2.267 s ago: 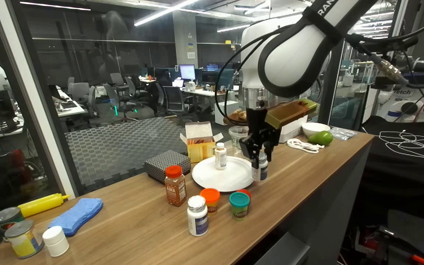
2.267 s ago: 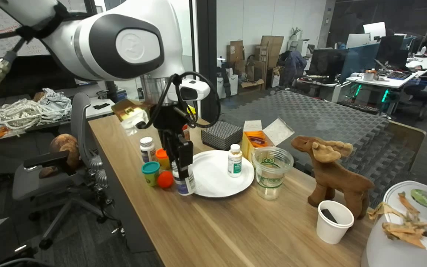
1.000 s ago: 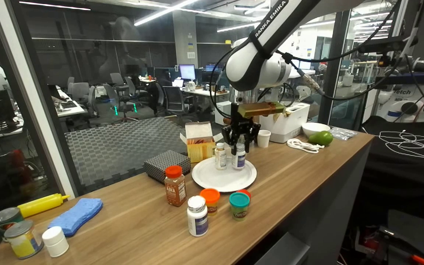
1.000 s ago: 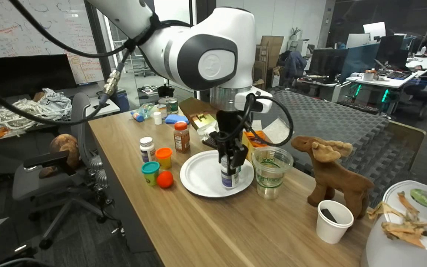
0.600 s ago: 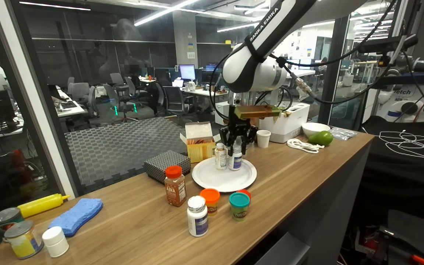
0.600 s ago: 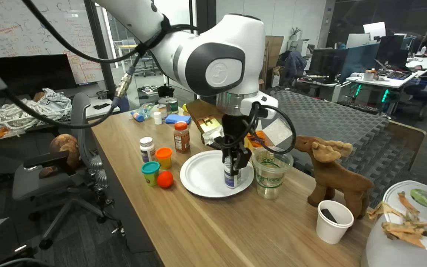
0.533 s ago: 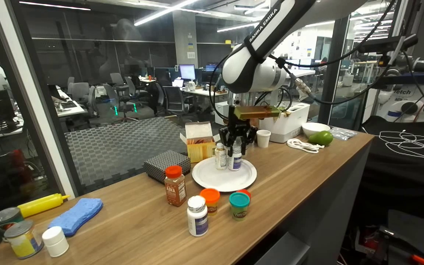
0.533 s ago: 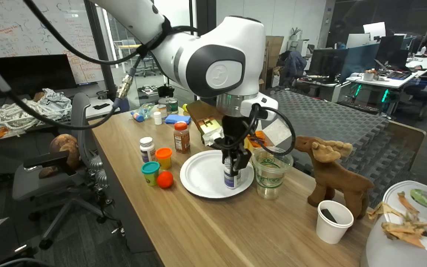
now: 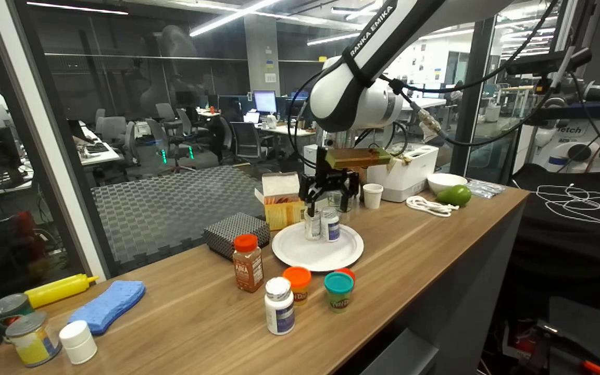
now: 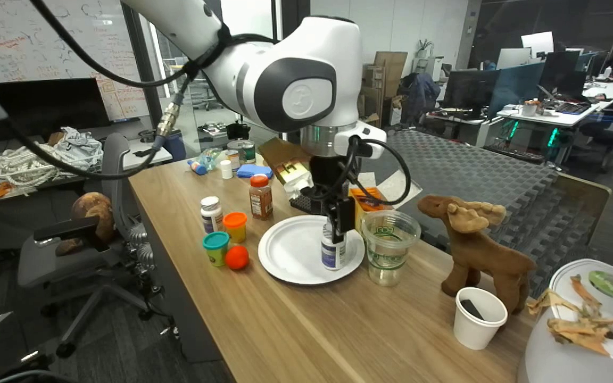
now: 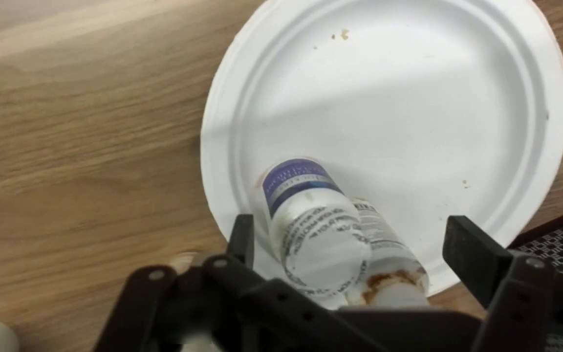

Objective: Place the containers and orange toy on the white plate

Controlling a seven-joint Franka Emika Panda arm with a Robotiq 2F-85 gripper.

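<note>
In the wrist view, the gripper (image 11: 352,239) with jaws wide apart, at nine and three o'clock from the caps of a purple-labelled bottle (image 11: 303,186) and a slimmer bottle (image 11: 386,239). Upright together on the white plate (image 9: 300,255), near twelve o'clock in an exterior view. On the table (image 10: 285,330), in an exterior view: at nine o'clock of the plate, the orange toy (image 10: 237,257) just beside a teal-lidded tub (image 10: 216,248); between nine and ten, an orange-lidded tub (image 10: 234,229) and another white bottle (image 10: 211,216); between ten and eleven, an amber jar (image 10: 261,202).
</note>
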